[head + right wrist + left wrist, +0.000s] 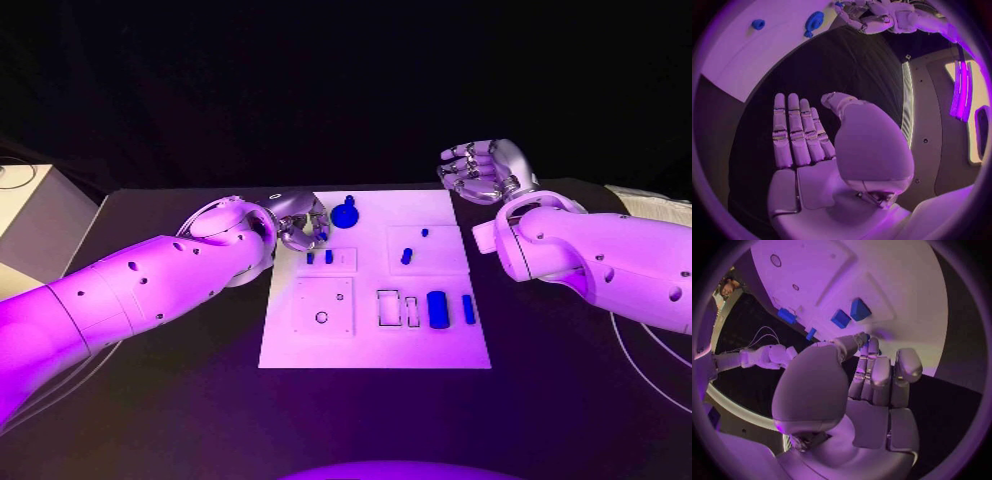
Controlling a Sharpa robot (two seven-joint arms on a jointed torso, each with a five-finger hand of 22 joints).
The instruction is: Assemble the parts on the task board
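We're barely started: small blue parts (437, 309) lie scattered across the flat white task board (372, 355) mid-desk. Left hand (299, 220) hovers curled on a small blue part beside a round one; right hand (488, 170) flat, fingers together, empty.

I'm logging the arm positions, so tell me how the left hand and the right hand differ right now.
The left hand is over the task board, at its far left corner beside the large blue part; the right hand is off the board, above the black table past its far right corner. The left hand's fingers curl down toward the board; the right hand's fingers lie straight, side by side. The left hand holds a small blue part; the right holds nothing.
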